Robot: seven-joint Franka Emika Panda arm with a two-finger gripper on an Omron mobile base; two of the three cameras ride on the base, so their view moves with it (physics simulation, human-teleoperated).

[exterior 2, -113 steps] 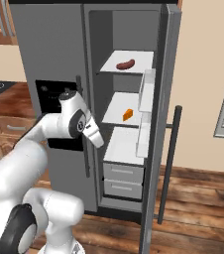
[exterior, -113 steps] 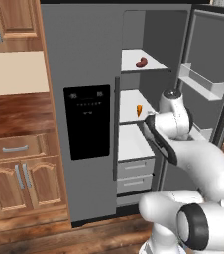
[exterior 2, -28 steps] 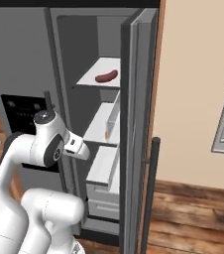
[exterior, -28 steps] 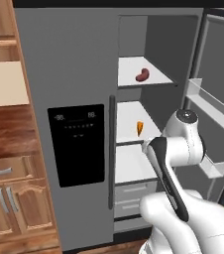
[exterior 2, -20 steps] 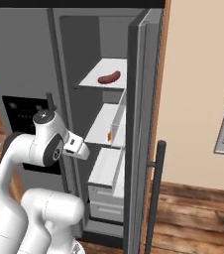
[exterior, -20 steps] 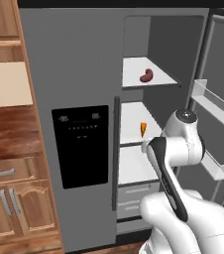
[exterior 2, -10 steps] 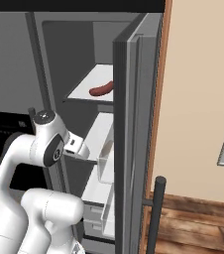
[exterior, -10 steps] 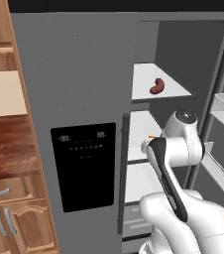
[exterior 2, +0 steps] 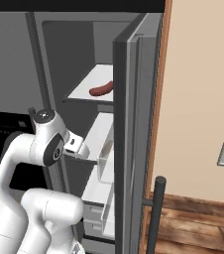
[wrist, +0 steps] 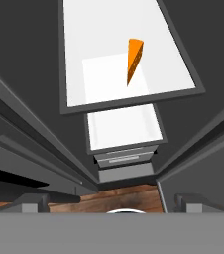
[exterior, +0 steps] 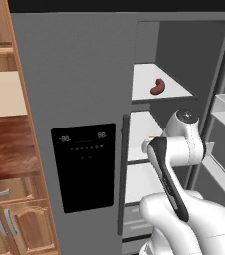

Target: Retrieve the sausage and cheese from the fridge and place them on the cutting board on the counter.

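Note:
The sausage (exterior: pixel 158 86) (exterior 2: pixel 101 89) lies on the upper white shelf of the open grey fridge (exterior: pixel 79 74). One shelf lower stands the orange cheese wedge (wrist: pixel 134 58), on its white shelf (wrist: pixel 84 54). From the left base view just an orange sliver of the cheese (exterior: pixel 153 138) peeks out behind my wrist. My gripper (wrist: pixel 114 203) hangs in front of and above that shelf, open, with nothing between its fingertips (wrist: pixel 33 202). The cutting board is out of view.
The open right fridge door (exterior 2: pixel 134 124) with its dark handle (exterior 2: pixel 153 213) stands close on my right. White drawers (wrist: pixel 124 130) sit under the cheese shelf. The black dispenser panel (exterior: pixel 84 167), the counter (exterior: pixel 5 149) and wood cabinets (exterior: pixel 5 224) lie to the left.
The base has driven closer to the fridge, so the fridge and its shelves look larger and sit further right in the left base view. The arm keeps its pose.

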